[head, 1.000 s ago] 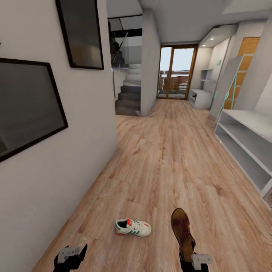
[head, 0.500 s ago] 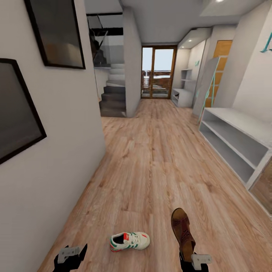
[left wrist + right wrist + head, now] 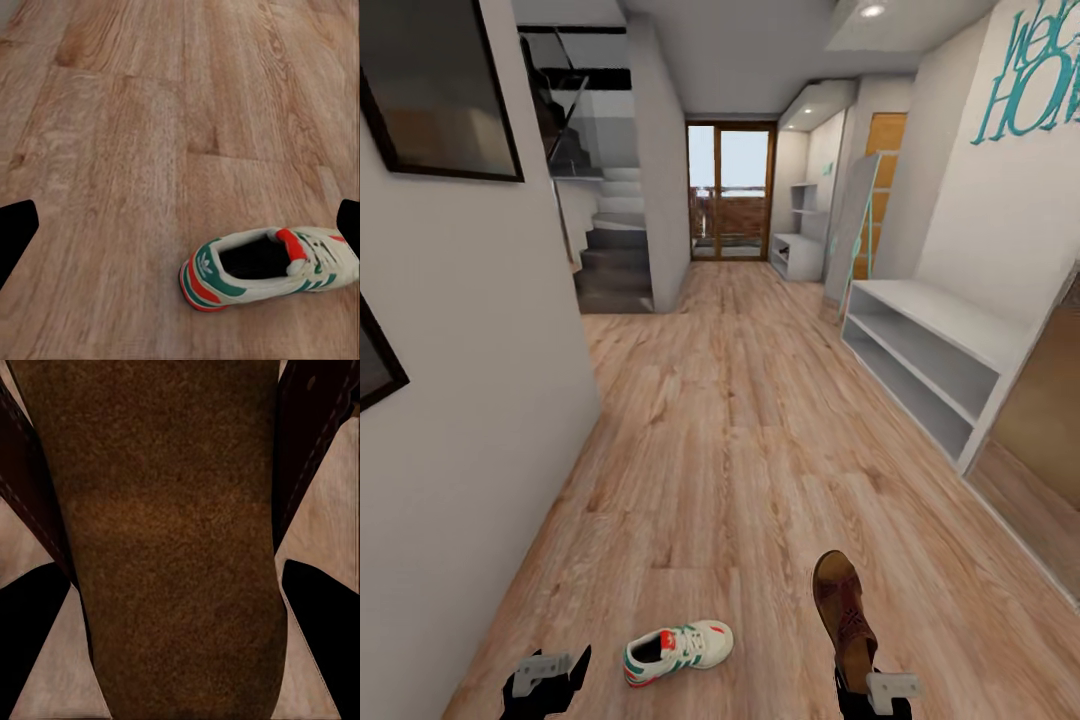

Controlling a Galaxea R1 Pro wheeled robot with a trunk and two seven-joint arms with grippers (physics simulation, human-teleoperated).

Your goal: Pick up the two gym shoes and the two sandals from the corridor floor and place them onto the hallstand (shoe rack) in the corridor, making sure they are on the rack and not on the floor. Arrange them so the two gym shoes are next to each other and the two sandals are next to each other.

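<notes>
One cream gym shoe [image 3: 678,650] with green stripes stands on its sole on the corridor floor [image 3: 760,420], just ahead and between my arms. In the left wrist view the gym shoe [image 3: 270,266] sits low to one side of my open left gripper [image 3: 180,225], apart from its fingers [image 3: 15,232]. My left gripper [image 3: 550,675] hangs low at the left. My right gripper [image 3: 870,690] is shut on a dark brown sandal [image 3: 845,610], held off the floor, toe pointing forward. The sandal [image 3: 172,525] covers most of the right wrist view. The hallstand [image 3: 797,255] stands far down the corridor at the right wall.
A plain grey two-shelf bench [image 3: 920,345] stands along the right wall, below teal wall lettering [image 3: 1035,75]. A white wall with dark framed pictures [image 3: 440,100] runs close on my left. Stairs [image 3: 610,250] and a glass door [image 3: 725,190] lie far ahead.
The whole view has swung to the right, so the wall, bench and gym shoe have slid left in the picture. Both grippers keep their places, the right one still holding the sandal.
</notes>
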